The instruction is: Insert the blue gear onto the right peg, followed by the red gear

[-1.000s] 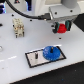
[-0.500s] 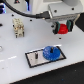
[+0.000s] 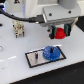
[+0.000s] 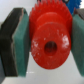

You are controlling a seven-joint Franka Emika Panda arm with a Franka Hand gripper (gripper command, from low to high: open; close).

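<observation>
The red gear (image 4: 49, 44) fills the wrist view, clamped between two teal finger pads (image 4: 21, 47). In the exterior view my gripper (image 3: 60, 33) hangs above the table's back right, shut on the red gear (image 3: 60, 33). The blue gear (image 3: 51, 53) lies on the pale dark-rimmed plate (image 3: 31, 61), at the plate's end toward the exterior view's right. One thin dark peg (image 3: 37, 56) stands bare near the plate's other end. The right peg sticks up through the blue gear. The red gear is held higher than the blue gear and toward the exterior view's right of it.
A small pale block with dark parts (image 3: 18, 28) stands at the back toward the exterior view's left. A black cable (image 3: 20, 17) curves from there to the arm. The white table (image 3: 70, 67) runs under everything.
The gripper with the red gear has shifted slightly, staying above the back right of the table. The blue gear has stayed on the plate.
</observation>
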